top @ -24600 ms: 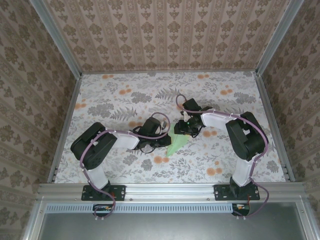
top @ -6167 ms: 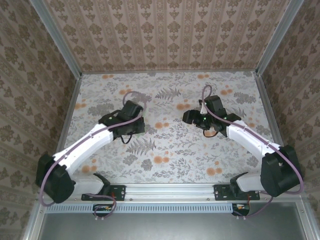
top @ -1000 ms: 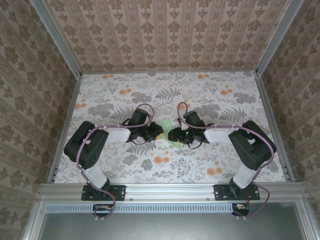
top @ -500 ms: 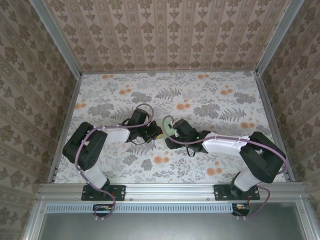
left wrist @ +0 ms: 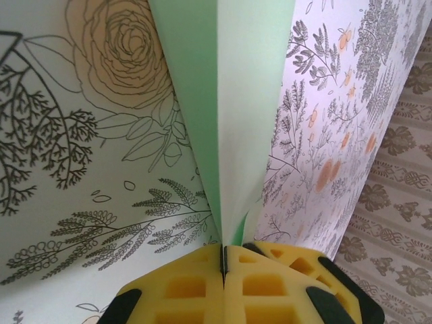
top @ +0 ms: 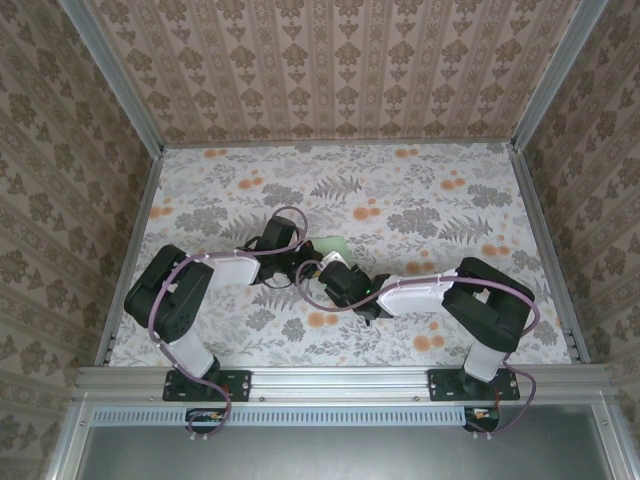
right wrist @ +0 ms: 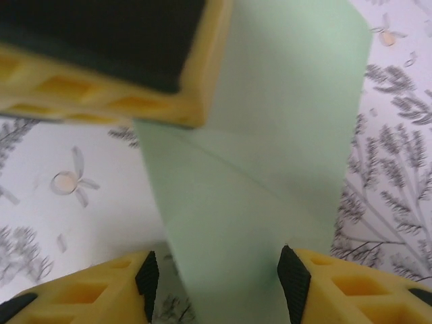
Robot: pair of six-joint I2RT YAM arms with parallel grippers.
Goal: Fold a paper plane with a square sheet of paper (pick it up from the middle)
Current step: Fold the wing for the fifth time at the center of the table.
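Left jaws are pressed together on the square sheet of paper (left wrist: 229, 101), their yellow pads (left wrist: 196, 287) pinching the raised centre crease where the two green halves meet. From that pinch the sheet runs off toward 12 o'clock in the left wrist view. Right jaws stand spread, one pad (right wrist: 88, 290) at 7 o'clock and the other at 5 o'clock of their own view. The green sheet (right wrist: 270, 135) lies between them, and I cannot tell whether they touch its edges. A finger of the left jaws crosses at 11 o'clock.

From above, the paper (top: 333, 243) sits near the middle of the floral counter (top: 430, 200). The left arm reaches it from 9 o'clock and the right from 3 o'clock.

The step looks like a crease or wing fold made against the left pinch. To do it well, the left jaws should probably act as a fixed anchor on the ridge. The right jaws would then close squarely on one layer, well clear of the left finger. Thin paper will likely buckle or tear if pulled sideways, so a slow move along the crease line seems best.
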